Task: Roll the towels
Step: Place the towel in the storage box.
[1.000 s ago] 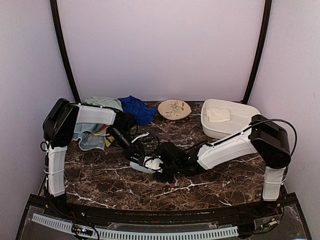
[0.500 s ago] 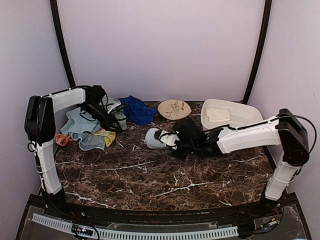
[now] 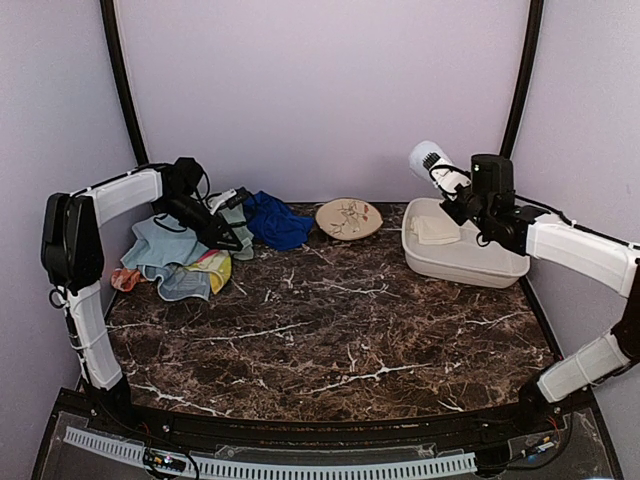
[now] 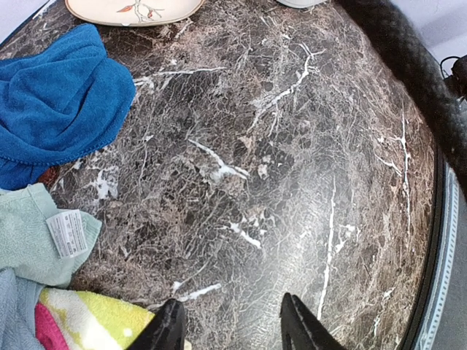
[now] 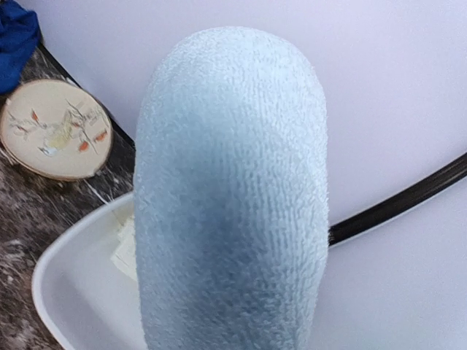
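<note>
Right wrist: right gripper (image 3: 443, 177) clamps roll (image 5: 230, 197), tub (image 5: 73, 288) beneath; we fear sloppy drop unwinds it. Left gripper (image 4: 232, 322) spread, empty.

The right gripper (image 3: 441, 172) holds a pale blue rolled towel (image 5: 230, 189) above a white tub (image 5: 73, 284). Beside the left gripper (image 4: 230, 328) lie a royal blue towel (image 4: 58, 95), a pale green towel (image 4: 25, 237) and a yellow-and-pink towel (image 4: 87, 321), on a dark brown, white-veined marble table (image 4: 292, 182).

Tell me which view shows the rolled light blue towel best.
Right wrist: the rolled light blue towel fills the frame, terry texture clear. Top external shows it small, held by the right hand above the white tub. Left wrist does not show it.
</note>
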Robot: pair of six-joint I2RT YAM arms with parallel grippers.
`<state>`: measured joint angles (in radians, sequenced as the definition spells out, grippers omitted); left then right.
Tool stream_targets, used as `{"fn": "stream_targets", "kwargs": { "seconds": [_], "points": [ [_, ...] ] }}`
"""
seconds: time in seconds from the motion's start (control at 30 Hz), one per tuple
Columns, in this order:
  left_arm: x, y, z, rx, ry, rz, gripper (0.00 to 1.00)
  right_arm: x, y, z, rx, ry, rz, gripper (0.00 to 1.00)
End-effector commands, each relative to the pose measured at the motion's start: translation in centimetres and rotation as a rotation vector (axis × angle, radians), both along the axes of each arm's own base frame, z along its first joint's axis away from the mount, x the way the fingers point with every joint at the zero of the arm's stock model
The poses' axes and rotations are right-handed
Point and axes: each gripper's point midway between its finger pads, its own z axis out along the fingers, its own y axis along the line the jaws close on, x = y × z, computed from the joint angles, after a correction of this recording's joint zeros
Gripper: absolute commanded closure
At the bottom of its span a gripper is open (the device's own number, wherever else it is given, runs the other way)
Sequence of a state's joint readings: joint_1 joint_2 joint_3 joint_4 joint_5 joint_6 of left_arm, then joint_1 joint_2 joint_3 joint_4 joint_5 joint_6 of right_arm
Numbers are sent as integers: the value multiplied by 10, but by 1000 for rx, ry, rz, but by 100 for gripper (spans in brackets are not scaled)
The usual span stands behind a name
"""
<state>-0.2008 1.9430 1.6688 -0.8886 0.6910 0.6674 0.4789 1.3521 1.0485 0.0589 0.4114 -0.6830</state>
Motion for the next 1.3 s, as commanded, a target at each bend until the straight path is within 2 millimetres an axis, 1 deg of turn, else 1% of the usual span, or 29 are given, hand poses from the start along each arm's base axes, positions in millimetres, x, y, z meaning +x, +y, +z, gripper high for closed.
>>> {"fn": "stream_targets", "kwargs": {
  "seconds": [0.0, 0.07, 0.13, 0.2, 0.3, 0.37, 0.43, 0.53, 0.6, 0.73, 0.8, 0.87, 0.9, 0.97, 1.07, 1.13, 1.17, 1.2, 1.23, 1.27],
  "points": [
    [0, -3, -1, -14, 18, 7, 54, 21, -37, -35, -120, 47, -89, 100],
    [1, -3, -4, -11, 22, 6, 54, 28, -52, -52, -137, 72, -124, 100],
    [2, -3, -7, -7, 23, 5, 54, 34, -59, -68, -152, 103, -130, 100],
    [5, -3, -11, -5, 24, 6, 54, 37, -61, -87, -170, 156, -121, 100],
    [10, -4, -15, -6, 30, 6, 54, 39, -63, -122, -194, 244, -99, 100],
    [14, -5, -17, -7, 32, 8, 55, 38, -61, -147, -213, 299, -71, 100],
    [18, -6, -19, -7, 32, 9, 55, 38, -60, -166, -229, 340, -46, 100],
    [25, -7, -23, -3, 31, 13, 55, 41, -58, -185, -234, 395, -19, 100],
    [29, -7, -24, 3, 28, 15, 56, 42, -57, -195, -229, 422, 9, 100],
    [37, -6, -28, 17, 19, 18, 56, 45, -53, -206, -210, 443, 52, 100],
    [41, -6, -29, 20, 21, 21, 56, 49, -53, -217, -197, 489, 58, 98],
    [46, -7, -29, 21, 18, 24, 56, 55, -56, -224, -189, 518, 41, 76],
    [48, -8, -29, 22, 16, 25, 56, 56, -57, -224, -195, 515, 44, 70],
    [52, -7, -28, 26, 12, 27, 56, 56, -56, -223, -198, 499, 53, 64],
    [55, -7, -27, 32, 8, 25, 56, 58, -59, -219, -221, 490, 42, 53],
    [57, -7, -26, 36, 2, 23, 56, 56, -62, -214, -241, 470, 42, 43],
    [58, -7, -26, 39, -1, 23, 56, 54, -62, -212, -250, 462, 47, 35],
    [58, -7, -26, 40, 0, 23, 56, 53, -63, -209, -257, 456, 46, 4],
    [59, -7, -25, 40, -2, 24, 56, 53, -64, -206, -262, 451, 44, 0],
    [60, -7, -24, 40, -5, 23, 56, 53, -64, -203, -264, 447, 43, 0]
  ]
}}
